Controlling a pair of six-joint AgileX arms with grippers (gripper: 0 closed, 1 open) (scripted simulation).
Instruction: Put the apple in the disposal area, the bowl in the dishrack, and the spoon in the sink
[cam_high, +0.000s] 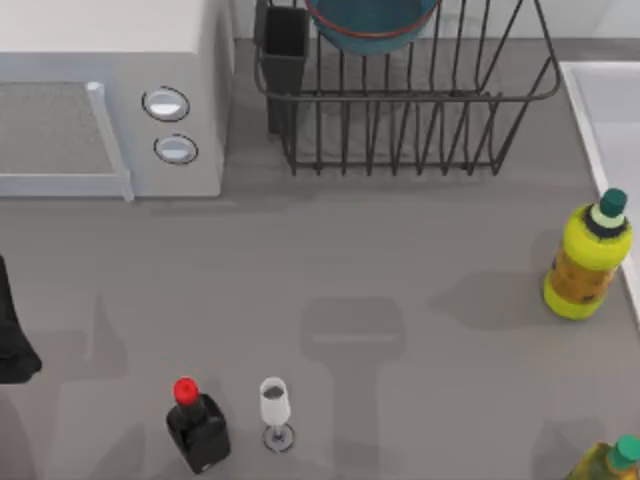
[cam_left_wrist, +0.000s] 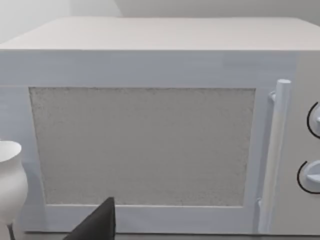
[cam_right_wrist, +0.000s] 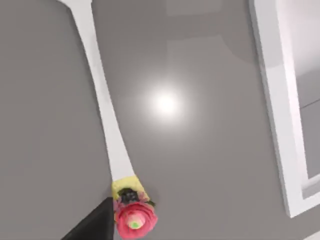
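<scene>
Top view: the bowl (cam_high: 370, 20) sits inside the dishrack (cam_high: 400, 130) at the tabletop's far edge. Its blue wall and reddish rim show through the upright bars, beside the rack's dark utensil cup (cam_high: 285, 45). The sink (cam_high: 610, 110) lies along the right edge, and a yellow bottle with a green cap (cam_high: 588, 262) stands just beside its raised rim. A second such bottle (cam_high: 608, 462) is at the near right corner. The white microwave (cam_high: 110, 90) fills the far left corner. A black bottle with a red cap (cam_high: 196, 428) and a small clear wine glass (cam_high: 274, 408) stand close together near the near edge. The left arm (cam_high: 12, 330) is parked at the left edge.

Left wrist view: a dark part of the left gripper (cam_left_wrist: 97, 222) points at the microwave door, with a different, white goblet off to one side. Whether this gripper is open or closed cannot be told.

Right wrist view: the spoon (cam_right_wrist: 102, 100) is a long pale strip over the grey tabletop. Its long axis runs roughly parallel to the sink's rim and well apart from it. The handle's near end meets a small yellow thing with a pink, green-centred top (cam_right_wrist: 132, 215), right beside a dark part of the right gripper (cam_right_wrist: 92, 225), and the other end points away from the gripper. Whether the right gripper actually grips the spoon cannot be told.
</scene>
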